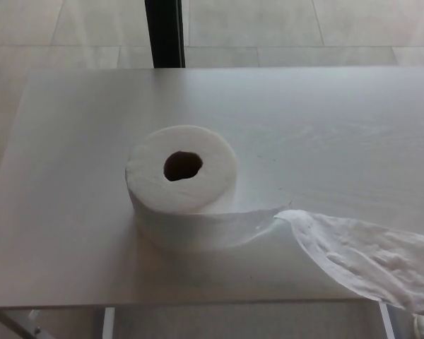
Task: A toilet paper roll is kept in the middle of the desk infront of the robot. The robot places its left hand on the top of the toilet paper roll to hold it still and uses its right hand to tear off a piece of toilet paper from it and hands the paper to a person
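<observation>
1. Neither of my hands shows in the head view, so I cannot tell whether their fingers are spread or pressed together.
2. The toilet paper roll stands on its end near the middle of the desk, a little left of centre, its dark core hole facing up.
3. A loose tail of paper leaves the roll's near side and trails right across the desk, crumpled, reaching the near right edge.
4. Past the desk's far edge, a dark post rises from the pale tiled floor.
</observation>
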